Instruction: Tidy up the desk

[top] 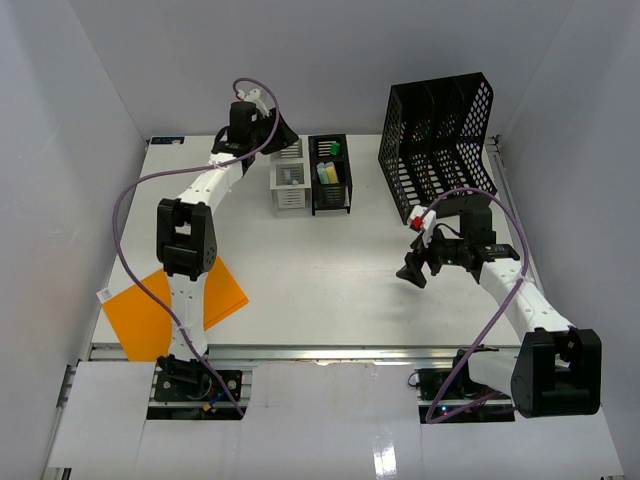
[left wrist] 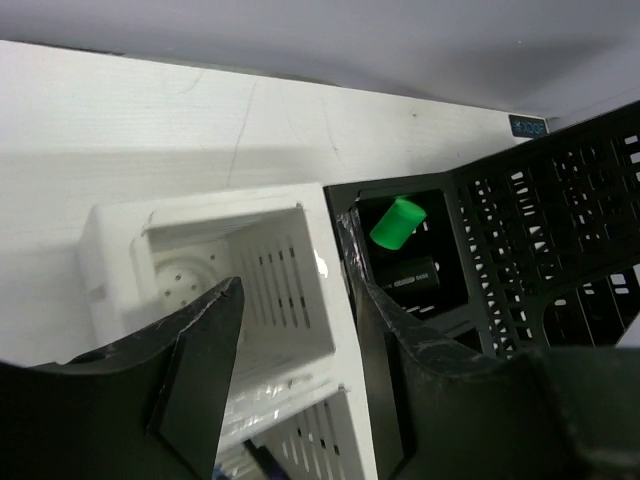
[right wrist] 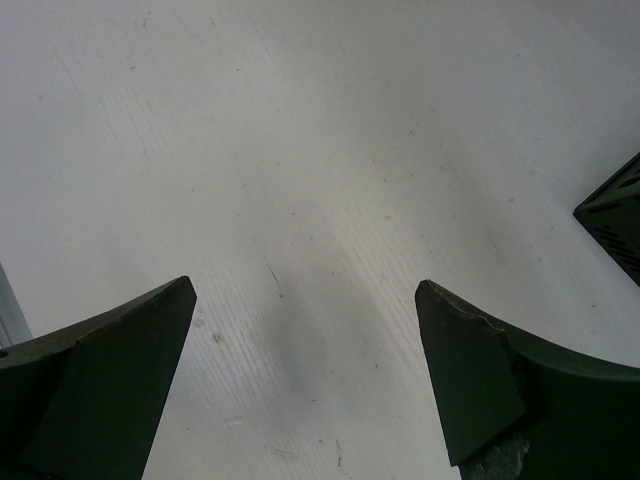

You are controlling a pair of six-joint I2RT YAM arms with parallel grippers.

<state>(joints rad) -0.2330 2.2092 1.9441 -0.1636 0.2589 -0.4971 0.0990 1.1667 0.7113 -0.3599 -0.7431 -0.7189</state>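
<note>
The desk is a white tabletop with a metal rail along its near edge. My left gripper hangs over the white organizer at the back. In the left wrist view the left gripper is open above a white compartment, nothing between its fingers. A dark pen-like tip shows in the compartment nearer the camera. My right gripper stands open over bare desk at the right, holding nothing.
A black organizer beside the white one holds a green cylinder, a black item and yellow pieces. A black mesh file rack stands back right, its corner near the right gripper. An orange sheet lies front left.
</note>
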